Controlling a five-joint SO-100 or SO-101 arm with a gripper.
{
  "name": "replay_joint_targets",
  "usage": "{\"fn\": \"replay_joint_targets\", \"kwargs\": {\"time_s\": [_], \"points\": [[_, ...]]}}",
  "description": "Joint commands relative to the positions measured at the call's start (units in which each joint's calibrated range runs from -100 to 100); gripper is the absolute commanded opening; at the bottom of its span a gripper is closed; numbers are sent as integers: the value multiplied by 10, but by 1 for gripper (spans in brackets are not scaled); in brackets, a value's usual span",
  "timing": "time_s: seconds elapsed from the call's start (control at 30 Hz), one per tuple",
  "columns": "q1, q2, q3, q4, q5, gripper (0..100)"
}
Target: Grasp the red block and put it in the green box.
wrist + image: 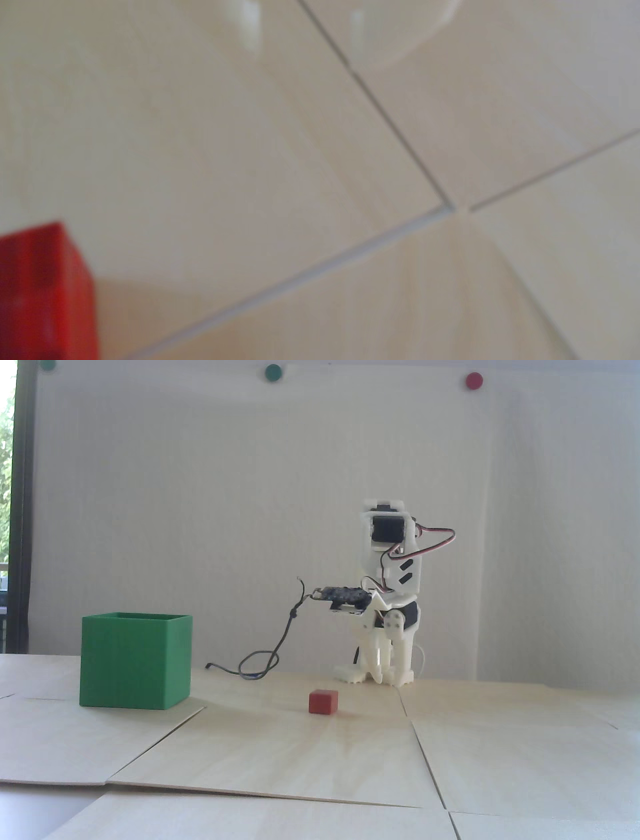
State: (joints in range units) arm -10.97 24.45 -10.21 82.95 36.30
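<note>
The red block [323,702] is a small cube lying on the pale wooden boards, in front of the arm and a little left of it in the fixed view. The wrist view catches it blurred at the bottom left corner [41,294]. The green box [135,660] stands open-topped on the left, well apart from the block. My gripper [387,680] hangs down from the folded white arm with its tips near the table, behind and right of the block, holding nothing. In the wrist view the gripper [308,52] shows only as two blurred white fingers at the top edge.
A dark cable [260,665] hangs looped from the wrist, between the box and the arm. Seams [398,138] run between the boards. A white wall stands close behind, with two green dots [273,372] and a red dot [473,380].
</note>
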Motion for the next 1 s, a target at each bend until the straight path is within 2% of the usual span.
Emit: {"fn": "replay_joint_targets", "kwargs": {"time_s": [0.0,0.27,0.6,0.63,0.83,0.9,0.97], "points": [[-13,-19,-30,15,2,9],[147,-9,-83,-23,14,9],[183,-10,-79,-19,21,10],[181,-10,-79,-17,20,12],[158,-10,-77,-17,25,43],[145,-9,-75,-17,23,48],[137,-9,-75,-20,20,48]]}}
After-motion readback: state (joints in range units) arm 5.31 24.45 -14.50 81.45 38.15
